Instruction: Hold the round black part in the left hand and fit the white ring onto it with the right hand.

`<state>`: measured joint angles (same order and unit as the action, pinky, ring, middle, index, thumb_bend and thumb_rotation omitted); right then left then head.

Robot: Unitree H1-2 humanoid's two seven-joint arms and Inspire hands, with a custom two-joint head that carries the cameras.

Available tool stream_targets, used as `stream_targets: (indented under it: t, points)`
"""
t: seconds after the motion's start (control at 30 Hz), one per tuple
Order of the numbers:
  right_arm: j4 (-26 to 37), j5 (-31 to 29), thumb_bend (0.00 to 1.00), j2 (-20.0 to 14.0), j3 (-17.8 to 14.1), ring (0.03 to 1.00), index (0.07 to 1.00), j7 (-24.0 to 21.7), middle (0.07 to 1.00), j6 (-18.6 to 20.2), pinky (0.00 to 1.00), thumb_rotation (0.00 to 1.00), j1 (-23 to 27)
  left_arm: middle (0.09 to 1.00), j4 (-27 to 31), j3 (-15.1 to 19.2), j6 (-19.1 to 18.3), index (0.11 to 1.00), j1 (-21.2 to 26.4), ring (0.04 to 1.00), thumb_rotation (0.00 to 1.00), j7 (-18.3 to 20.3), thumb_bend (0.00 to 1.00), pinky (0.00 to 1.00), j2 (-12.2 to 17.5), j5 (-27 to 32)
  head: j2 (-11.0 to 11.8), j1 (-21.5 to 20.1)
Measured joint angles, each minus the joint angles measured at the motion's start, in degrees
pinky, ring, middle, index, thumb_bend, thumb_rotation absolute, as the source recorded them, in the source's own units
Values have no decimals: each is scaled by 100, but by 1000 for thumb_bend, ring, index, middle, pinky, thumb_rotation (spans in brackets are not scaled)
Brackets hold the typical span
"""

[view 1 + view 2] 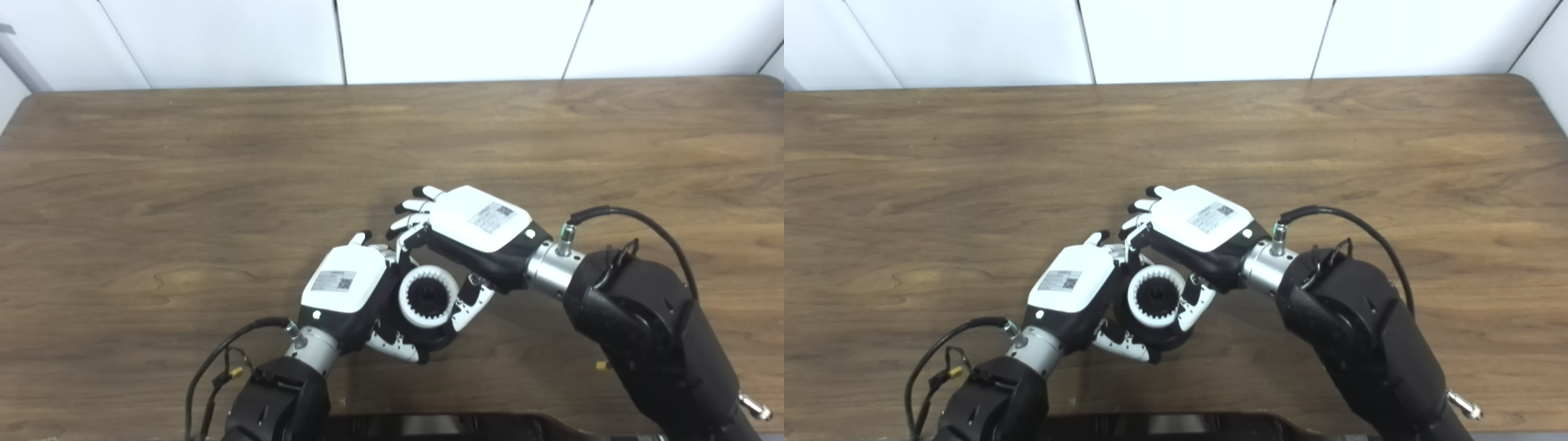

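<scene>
Nearest the camera, the left hand (346, 288) rises from its dark forearm at the bottom edge, back plate up, its fingers curled around the black part (436, 335) so that the part is clamped between thumb and fingers. The thumb curves under the part's near side; the other fingers wrap its far side and are mostly hidden behind the palm. The part sits just right of the left palm, held above the table (184, 184), its open face turned up toward the cameras.

On that face lies the white ring (428, 296), toothed on its inner edge, with a dark toothed hub showing through its middle. The ring sits flat on the part, inside its black rim; whether it is pressed fully home cannot be told.

Just beyond and right of the ring, the right hand (1200, 229) reaches in from the right forearm, back plate up and tilted. Its thumb touches the ring's right edge, and its fingers bend down over the ring's far side, so the hand is pinched on the ring. Several fingertips (422, 195) farther out are spread and touch nothing.

Beyond both hands the table runs bare to white wall panels (459, 37).
</scene>
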<state>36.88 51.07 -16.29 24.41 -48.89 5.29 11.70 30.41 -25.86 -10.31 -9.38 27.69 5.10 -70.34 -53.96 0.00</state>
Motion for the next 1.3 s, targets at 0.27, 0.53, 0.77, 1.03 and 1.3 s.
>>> stream_targets:
  t: [0.27, 0.53, 0.77, 1.03, 1.3]
  points:
    - [-3, 159, 525, 18, 41, 928, 489, -67, 826, -11, 1000, 142, 47, 748, 0, -1, -1, 479, 0, 857, 55, 0, 525, 985, 0, -5, 0, 9]
    - [-191, 16, 970, -16, -89, 962, 648, -64, 854, -4, 1000, 327, 72, 751, -2, 14, -11, 479, 2, 863, 55, -21, 525, 979, 0, -2, 0, 0]
    - [-435, 15, 992, -162, -194, 971, 651, -129, 861, 75, 1000, 377, 74, 752, -2, 11, -11, 480, 2, 866, 55, -22, 525, 984, -1, 8, -9, 0]
    - [-464, -7, 999, -191, -289, 971, 680, -130, 861, 94, 1000, 397, 79, 756, -2, 4, -10, 480, 1, 870, 56, -17, 526, 990, -3, 1, -17, 17]
    - [-439, -88, 1000, -120, -438, 980, 676, -162, 864, 320, 1000, 402, 248, 757, -1, 5, -12, 480, 2, 864, 56, -9, 525, 989, -5, -3, 17, 18]
